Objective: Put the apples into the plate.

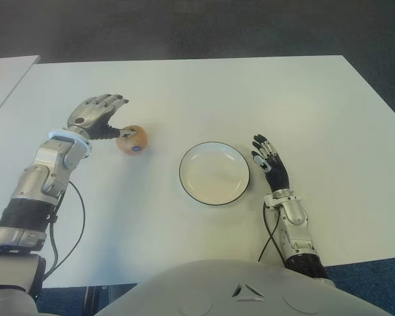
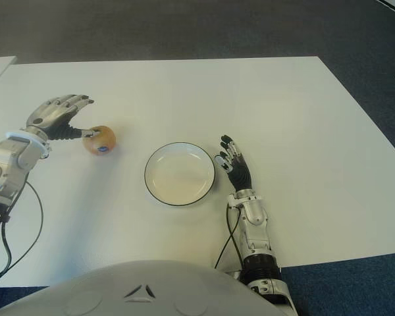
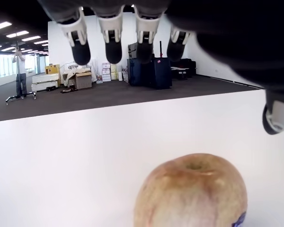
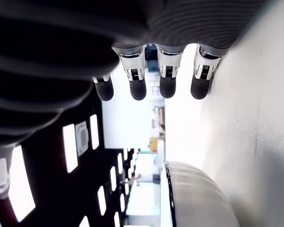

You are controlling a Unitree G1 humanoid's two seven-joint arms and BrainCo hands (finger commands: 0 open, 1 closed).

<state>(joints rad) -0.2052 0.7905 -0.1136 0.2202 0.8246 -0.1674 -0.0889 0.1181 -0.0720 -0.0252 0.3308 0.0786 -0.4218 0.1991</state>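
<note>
Left hand: positioned over the left part of the white table. Its fingers are extended and spread, holding nothing; the wrist view shows the four fingertips above and beyond the fruit with clear space between. The thumb tip reaches toward the apple's near-left side; whether it touches cannot be told.

Apple: one only, yellowish-red with a small blue sticker, standing on the table just below and to the right of the left fingertips, outside the plate and apart from it.

Plate: white with a dark rim, nothing in it, sitting between the apple and the right hand.

Right hand: just beside the plate's right edge, fingers straight and slightly fanned, gripping nothing. Fingertips point away from the robot; the plate rim lies close alongside them, not touching.
</note>
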